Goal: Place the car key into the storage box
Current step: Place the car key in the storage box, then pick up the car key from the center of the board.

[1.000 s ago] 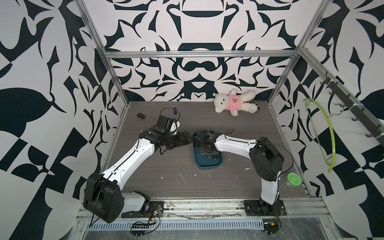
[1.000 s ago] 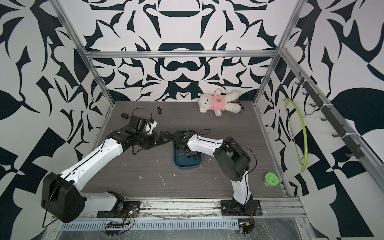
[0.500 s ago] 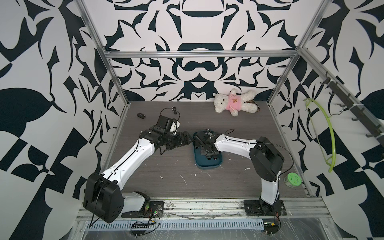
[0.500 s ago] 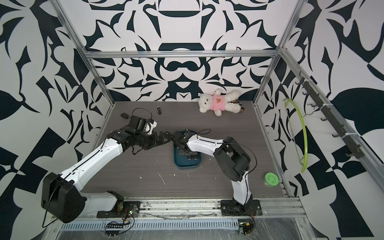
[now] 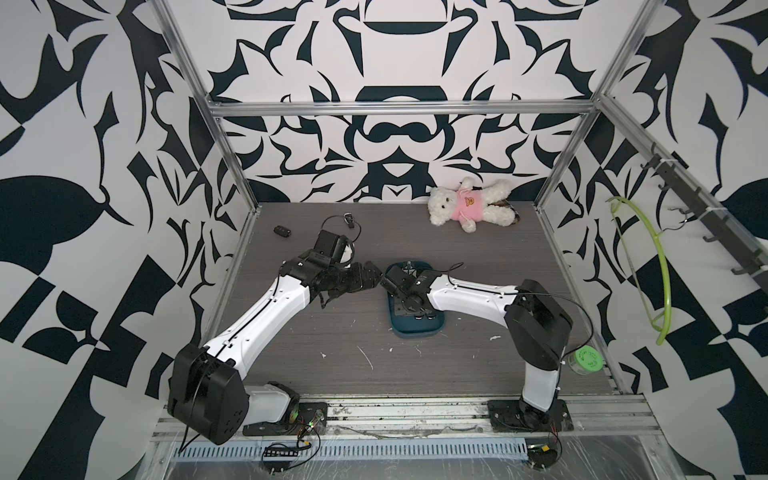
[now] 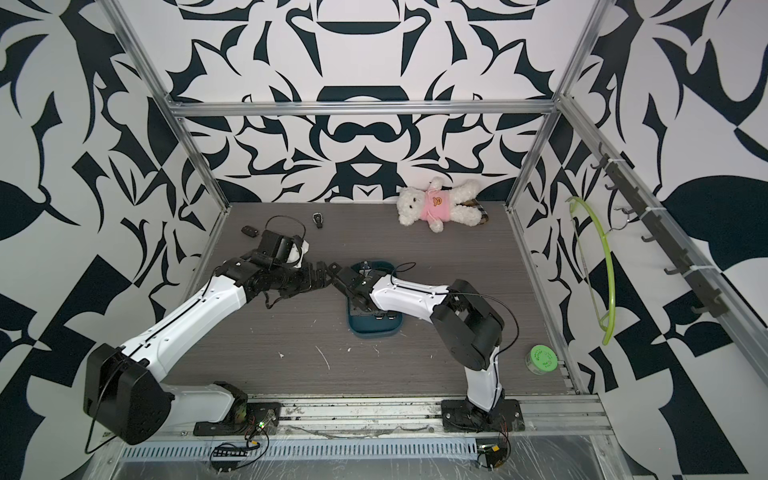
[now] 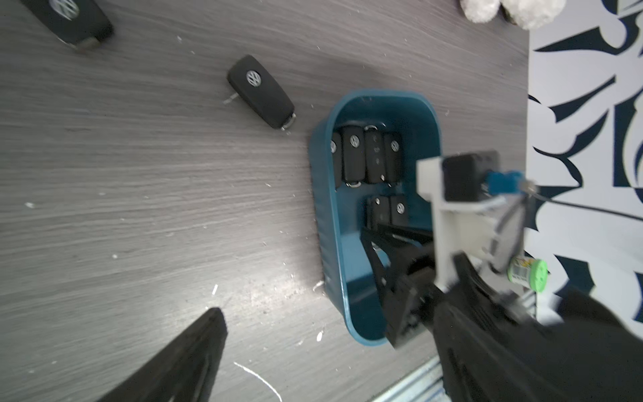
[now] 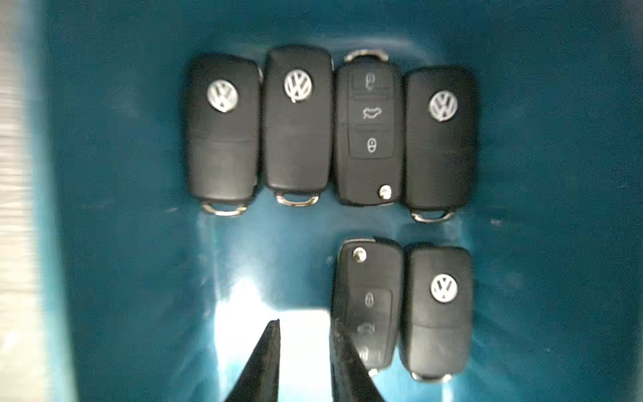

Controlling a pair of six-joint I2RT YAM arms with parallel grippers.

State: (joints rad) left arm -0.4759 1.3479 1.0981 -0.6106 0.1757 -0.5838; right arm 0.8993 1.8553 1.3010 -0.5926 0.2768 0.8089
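Note:
The storage box (image 5: 417, 330) is a dark teal tray in mid-table, seen in both top views (image 6: 374, 328). Several black car keys lie inside in two rows (image 8: 295, 121). My right gripper (image 8: 306, 334) is down in the box, open by a narrow gap over bare floor. One finger rests against a buttoned key (image 8: 374, 289). My left gripper (image 5: 372, 276) hovers wide open and empty at the box's far left end. One loose car key (image 7: 261, 92) lies on the table beside the box wall (image 7: 334, 215). Another (image 7: 69, 21) lies further off.
A white teddy bear in a pink shirt (image 5: 469, 205) lies at the back wall. At the right edge stand a green round container (image 5: 586, 359) and a green hanger (image 5: 660, 270). Two loose keys (image 5: 281, 230) (image 5: 349, 218) lie at the back left.
The right gripper's fingers have drawn closer together inside the box. Both arms have hardly shifted.

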